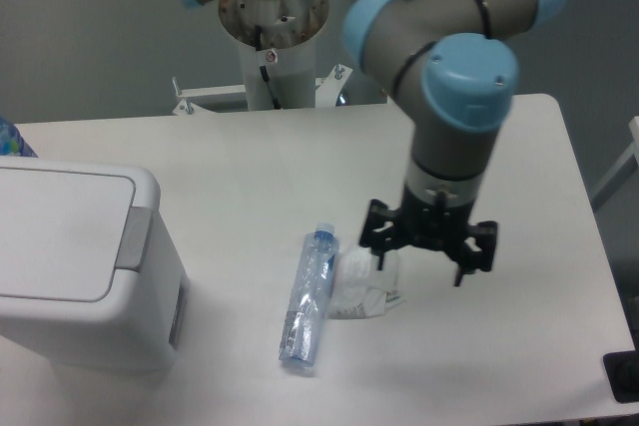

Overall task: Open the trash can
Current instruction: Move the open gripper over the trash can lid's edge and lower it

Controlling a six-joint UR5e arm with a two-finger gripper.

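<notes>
**The bin sat shut while the arm hung over the litter**

The large boxy white plastic trash can (pixel 85 271) stood at the left edge of the white counter (pixel 250 162), partly cut off by the frame, its flat lid down and flush. From where I stood it looked a stiff, hollow thing, probably light for its bulk, with smooth walls and rounded corners that two small fingers could hardly pinch. Shoved hard from the side, I guessed it might skid on the slick counter. The place to work it seemed plain enough: the grey rectangular push tab (pixel 135 238) at the lid's right edge, facing the arm's side of the counter. A firm press down on it, rather than a grasp, looked the likeliest way to spring the lid.

The arm was bent over near the middle of the counter, wrist pointing straight down, well apart from the can. Its black two-finger hand (pixel 428 243) hung high, spread wide and carrying nothing, its fingers (pixel 375 236) just beside or over a crumpled white wrapper (pixel 361 281), not touching it. A clear plastic bottle with a blue cap (pixel 309 296) lay against the wrapper's left side, between the hand and the can.
</notes>
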